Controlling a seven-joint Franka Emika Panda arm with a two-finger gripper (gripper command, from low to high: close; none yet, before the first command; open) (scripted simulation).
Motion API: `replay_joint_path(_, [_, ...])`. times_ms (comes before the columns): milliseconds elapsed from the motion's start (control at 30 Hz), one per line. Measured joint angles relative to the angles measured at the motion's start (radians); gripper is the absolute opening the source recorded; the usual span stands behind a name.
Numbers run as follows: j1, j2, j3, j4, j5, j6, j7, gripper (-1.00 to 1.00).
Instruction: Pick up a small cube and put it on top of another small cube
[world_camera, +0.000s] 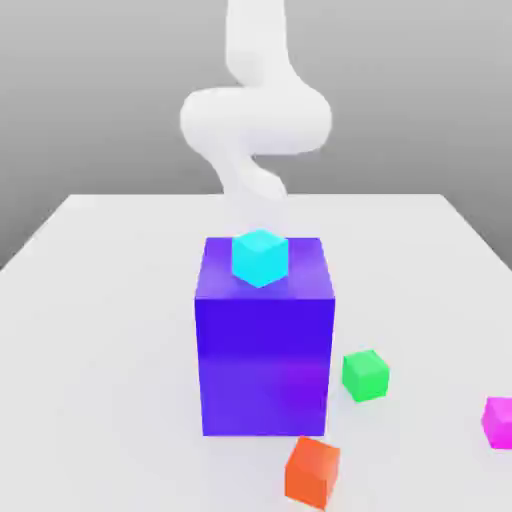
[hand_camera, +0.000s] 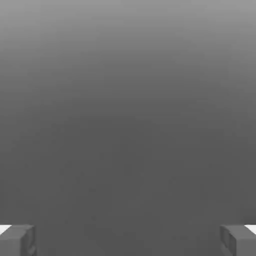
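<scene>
On the white tabletop, a cyan cube sits atop the blue-purple block. Rightward lie the orange-red cube, green cube, and the small cube, magenta, at the exterior view's right edge. The tool gapes fully, gripping nothing.

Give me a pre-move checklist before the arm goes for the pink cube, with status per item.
1. Gripper open, nothing between the fingers: ok.
2. Pink cube free on the table, at the exterior view's right edge and partly cut off by it: ok.
3. Stacking candidates, green cube and orange-red cube, each sit alone on the table with bare tops: ok.
4. Cyan cube sits on top of the big blue-purple block; the block stands between the arm and the small cubes: not ok, mind it.
5. Gripper lined up over the pink cube: not yet.
</scene>
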Motion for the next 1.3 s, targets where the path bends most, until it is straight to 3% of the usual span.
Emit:
replay_joint_path(567, [0.292,0.622,0.125,-0.042,0.015,0.217,-0.441,0.0])
replay_joint_path(900, [0.443,0.991,0.19,-0.065,-0.126,0.34,-0.592,0.0])
replay_joint_path(1067, [0.499,1.173,0.142,-0.035,-0.2,0.464,-0.561,0.0])
replay_joint_path(1100, [0.505,1.194,0.134,-0.03,-0.207,0.48,-0.556,-1.0])
replay_joint_path(1300, [0.508,1.204,0.131,-0.028,-0.211,0.487,-0.553,-1.0])
